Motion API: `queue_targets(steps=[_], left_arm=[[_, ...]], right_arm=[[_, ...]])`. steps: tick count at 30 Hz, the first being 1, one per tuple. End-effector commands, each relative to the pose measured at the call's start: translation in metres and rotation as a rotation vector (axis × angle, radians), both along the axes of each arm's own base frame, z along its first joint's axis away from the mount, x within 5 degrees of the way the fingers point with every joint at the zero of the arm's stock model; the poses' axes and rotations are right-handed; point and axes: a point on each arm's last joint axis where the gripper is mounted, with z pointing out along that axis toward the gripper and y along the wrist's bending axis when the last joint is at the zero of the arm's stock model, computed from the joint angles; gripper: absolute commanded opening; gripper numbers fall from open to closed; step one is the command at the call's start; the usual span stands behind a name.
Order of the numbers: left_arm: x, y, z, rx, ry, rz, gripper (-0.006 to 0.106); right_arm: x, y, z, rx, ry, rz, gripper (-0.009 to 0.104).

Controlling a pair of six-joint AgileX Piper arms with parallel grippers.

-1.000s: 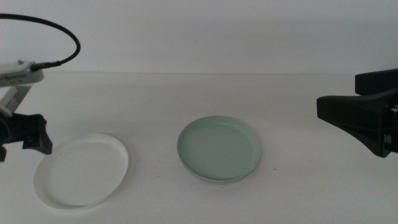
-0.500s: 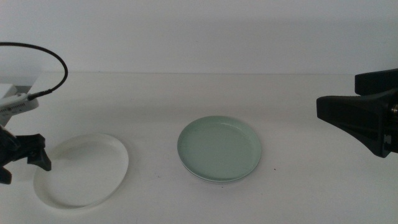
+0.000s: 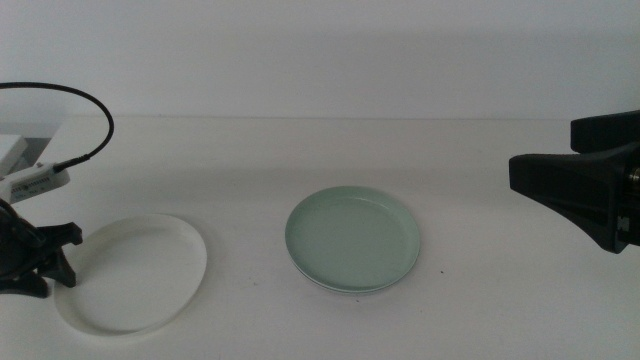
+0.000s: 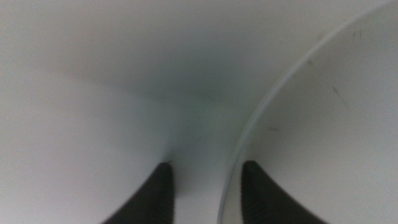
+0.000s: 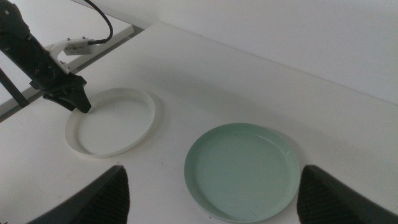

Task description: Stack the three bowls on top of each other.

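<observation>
Your left gripper (image 3: pixel 40 265) straddles the white bowl's (image 3: pixel 135 275) outer rim, jaws parted for a pinch. Beside that bowl on the table (image 3: pixel 300 160), the pale green bowl (image 3: pixel 352 240) tops another; the right gripper (image 3: pixel 520 175) waits beyond, splayed.

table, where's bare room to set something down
Bare table lies between the white bowl and the pale green bowl, behind both, and from the green bowl to the right gripper. Crowded: the left gripper straddles the white bowl's rim.
</observation>
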Motion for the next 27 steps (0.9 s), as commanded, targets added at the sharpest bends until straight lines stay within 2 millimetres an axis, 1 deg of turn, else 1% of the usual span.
queue_targets(steps=[1,3,6,9,11,13,15,17,18,20,21,23,27], left_arm=[[0.003,0.001,0.001,-0.002,-0.018,0.013,0.034],[0.003,0.000,0.001,-0.008,-0.022,0.020,0.023],[0.003,0.000,0.001,-0.013,-0.020,0.020,-0.002],[0.003,-0.001,0.009,-0.014,-0.038,0.020,-0.002],[0.005,-0.003,0.023,-0.026,-0.058,0.012,-0.002],[0.012,-0.012,0.041,-0.059,-0.067,-0.022,-0.002],[0.022,-0.028,0.060,-0.090,-0.074,-0.074,-0.002],[0.035,-0.052,0.080,-0.091,-0.091,-0.135,-0.002],[0.040,-0.063,0.086,-0.087,-0.105,-0.153,-0.002],[0.051,-0.097,0.101,-0.080,-0.148,-0.191,-0.002],[0.056,-0.110,0.108,-0.083,-0.168,-0.202,-0.002],[0.065,-0.139,0.116,-0.079,-0.193,-0.260,-0.002],[0.083,-0.182,0.117,-0.093,-0.200,-0.341,-0.002]], right_arm=[[0.000,-0.001,0.000,0.002,-0.006,-0.006,0.079],[0.000,-0.001,0.000,0.002,-0.006,-0.006,0.079],[0.000,-0.001,0.000,0.002,-0.006,-0.006,0.079],[0.000,-0.001,0.000,0.002,-0.006,-0.006,0.079],[0.000,-0.001,0.000,0.002,-0.006,-0.006,0.079],[0.000,-0.001,0.000,0.002,-0.006,-0.006,0.079],[0.000,-0.001,0.000,0.002,-0.006,-0.006,0.079],[0.000,-0.001,0.000,0.002,-0.006,-0.006,0.079],[0.000,-0.001,0.000,0.002,-0.006,-0.006,0.079],[0.000,-0.001,0.000,0.002,-0.006,-0.006,0.079],[0.000,-0.001,0.000,0.002,-0.006,-0.006,0.079],[0.000,-0.001,0.000,0.002,-0.006,-0.006,0.079],[0.000,-0.001,0.000,0.002,-0.006,-0.006,0.079]])
